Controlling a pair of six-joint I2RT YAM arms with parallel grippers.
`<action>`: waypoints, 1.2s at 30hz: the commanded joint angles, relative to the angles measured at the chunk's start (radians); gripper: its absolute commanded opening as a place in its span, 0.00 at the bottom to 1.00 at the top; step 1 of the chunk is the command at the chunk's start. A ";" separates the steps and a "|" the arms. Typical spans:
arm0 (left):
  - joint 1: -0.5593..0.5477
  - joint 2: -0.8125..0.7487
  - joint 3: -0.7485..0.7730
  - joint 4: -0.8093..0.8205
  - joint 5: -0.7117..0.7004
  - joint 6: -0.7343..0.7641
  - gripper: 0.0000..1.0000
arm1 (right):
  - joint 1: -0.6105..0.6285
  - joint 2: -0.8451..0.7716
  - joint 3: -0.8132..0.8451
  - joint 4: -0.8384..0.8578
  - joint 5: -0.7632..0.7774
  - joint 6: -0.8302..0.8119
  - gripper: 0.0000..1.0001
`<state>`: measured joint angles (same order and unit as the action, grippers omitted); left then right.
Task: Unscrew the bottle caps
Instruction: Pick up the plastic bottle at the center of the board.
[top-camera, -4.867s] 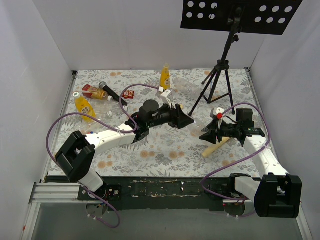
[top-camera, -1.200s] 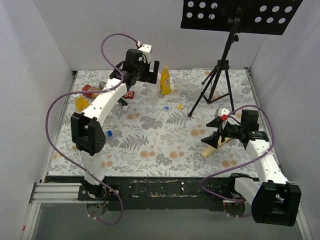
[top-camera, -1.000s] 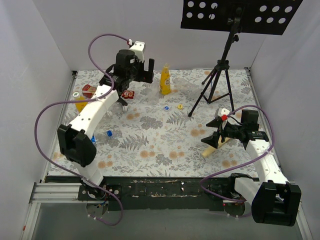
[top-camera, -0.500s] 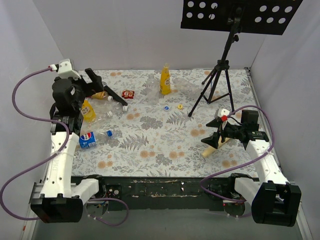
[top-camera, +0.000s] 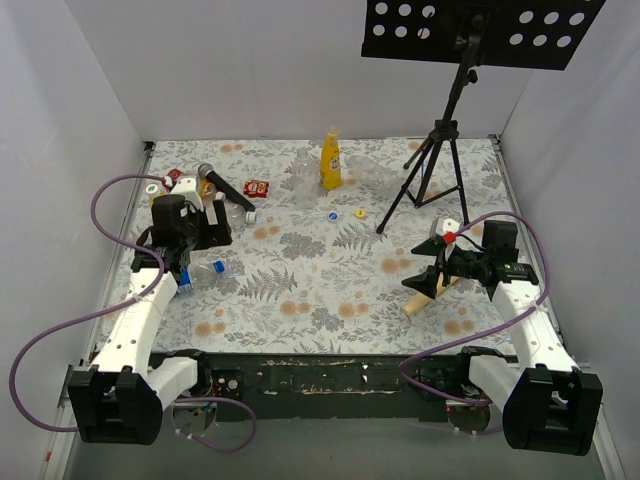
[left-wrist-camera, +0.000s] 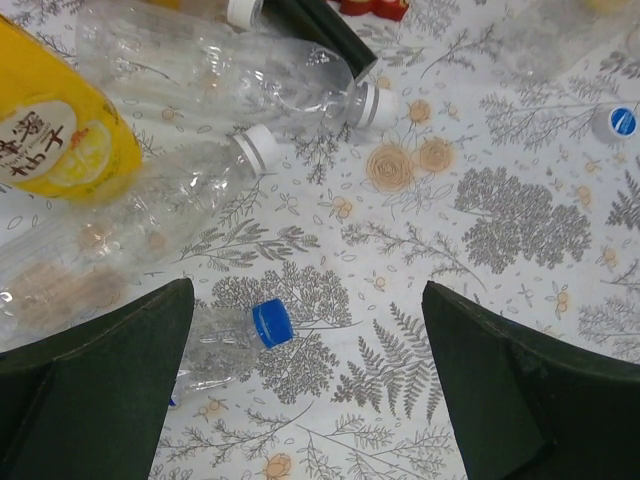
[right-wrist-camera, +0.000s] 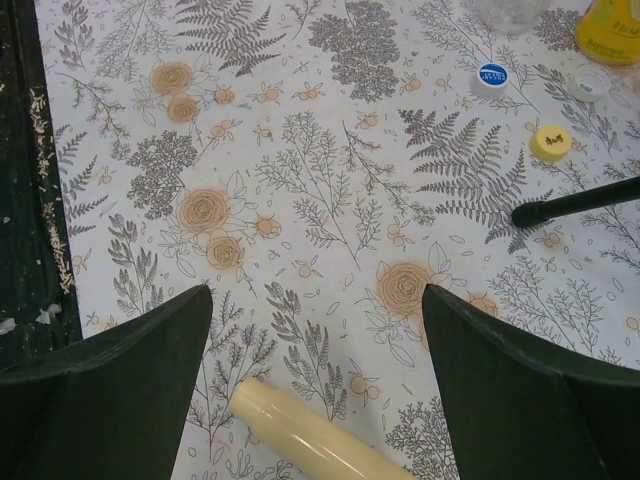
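My left gripper (top-camera: 212, 236) (left-wrist-camera: 308, 300) hangs open over a heap of lying bottles at the table's left. A clear bottle (left-wrist-camera: 215, 348) with a blue cap (left-wrist-camera: 271, 323) (top-camera: 218, 266) lies just below it, near the left finger. Two more clear bottles carry white caps (left-wrist-camera: 260, 148) (left-wrist-camera: 376, 105), and an orange-yellow bottle (left-wrist-camera: 50, 130) lies beside them. An orange bottle (top-camera: 330, 160) stands upright at the back. Loose blue (top-camera: 332, 214) (right-wrist-camera: 490, 75) and yellow caps (top-camera: 359, 213) (right-wrist-camera: 549, 143) lie mid-table. My right gripper (top-camera: 425, 276) (right-wrist-camera: 315, 295) is open and holds nothing.
A tan stick (right-wrist-camera: 300, 432) (top-camera: 430, 295) lies under the right gripper. A black microphone (top-camera: 222, 186) rests among the left bottles. A music stand's tripod (top-camera: 432, 160) stands at the back right, one leg (right-wrist-camera: 580, 203) reaching toward the caps. White walls enclose the table.
My left arm has swung from the back of the table round the left side and now reaches over the lying bottles. The right arm has not moved.
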<state>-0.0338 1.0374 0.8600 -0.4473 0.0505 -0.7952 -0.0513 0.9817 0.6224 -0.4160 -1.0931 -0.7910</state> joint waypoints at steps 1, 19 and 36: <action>-0.034 -0.048 -0.051 0.053 -0.035 0.077 0.98 | -0.004 -0.003 0.003 -0.009 -0.033 -0.016 0.93; 0.138 -0.076 0.092 0.116 -0.239 -0.148 0.98 | -0.004 -0.006 0.005 -0.015 -0.042 -0.017 0.93; 0.158 0.323 0.301 0.223 -0.429 -0.047 0.88 | -0.004 -0.006 0.007 -0.021 -0.047 -0.022 0.93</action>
<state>0.1211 1.3434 1.0893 -0.2810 -0.2905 -0.8883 -0.0513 0.9817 0.6224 -0.4198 -1.1107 -0.7975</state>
